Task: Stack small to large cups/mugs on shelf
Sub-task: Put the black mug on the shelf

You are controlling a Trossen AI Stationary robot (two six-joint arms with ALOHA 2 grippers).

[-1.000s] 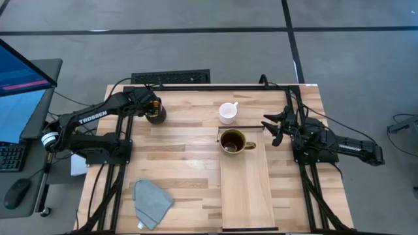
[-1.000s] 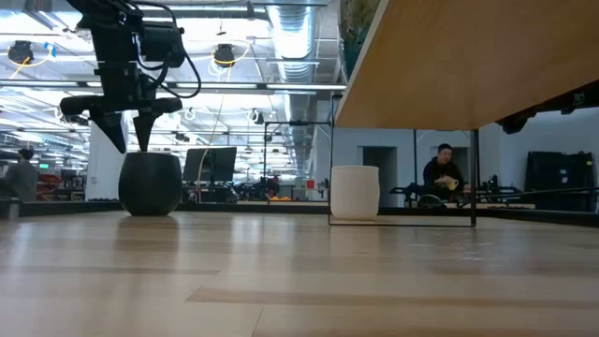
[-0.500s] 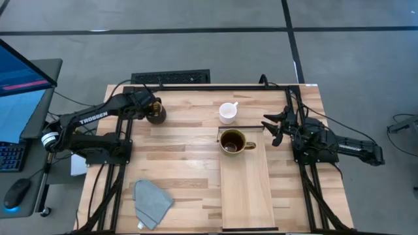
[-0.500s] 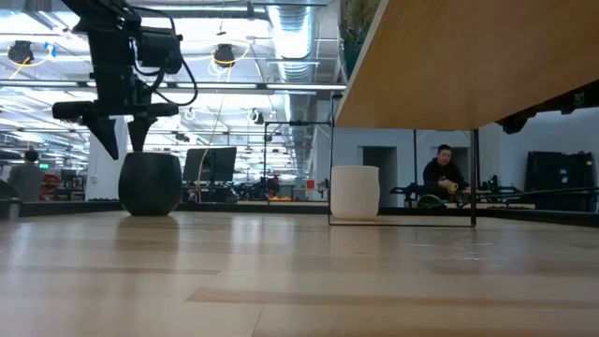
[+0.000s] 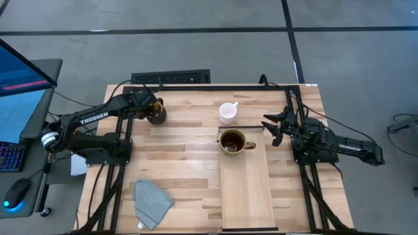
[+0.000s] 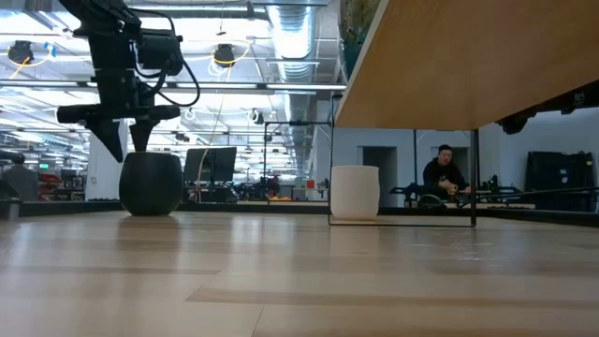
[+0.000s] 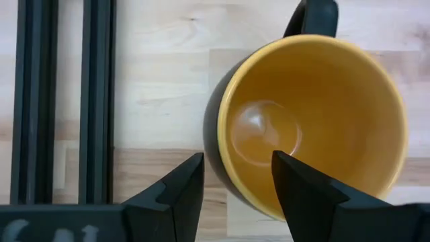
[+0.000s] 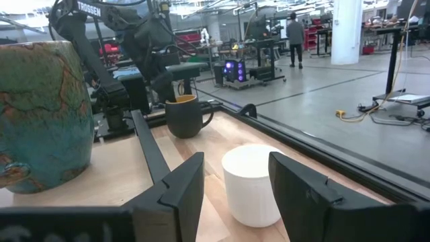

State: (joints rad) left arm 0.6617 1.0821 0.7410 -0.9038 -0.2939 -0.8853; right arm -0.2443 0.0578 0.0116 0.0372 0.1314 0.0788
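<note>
The left gripper (image 7: 232,191) hangs directly above the yellow-lined mug (image 7: 316,128), its two dark fingers (image 7: 178,195) parted and straddling the near wall of the mug's rim, one finger outside the dark wall and the other over the yellow inside. In the low view the fingertips reach down to about the top of the mug (image 6: 150,183); whether they touch the rim is hard to tell from that angle. The mug stands upright on the surface (image 5: 183,163), with its handle pointing away from the gripper's wrist.

The right gripper (image 5: 274,127) waits with its fingers spread and nothing between them, just beside the far end of the shelf (image 5: 247,189). The green mug (image 5: 231,141) stands upright on that end of the shelf, close in front of the right gripper, its handle turned toward that gripper. The white mug (image 5: 227,112) sits on the surface just beyond the shelf's end, ahead of the right gripper and between the two arms.

A grey-blue cloth (image 5: 152,201) lies on the surface well away from both grippers, near the left arm's base side.
</note>
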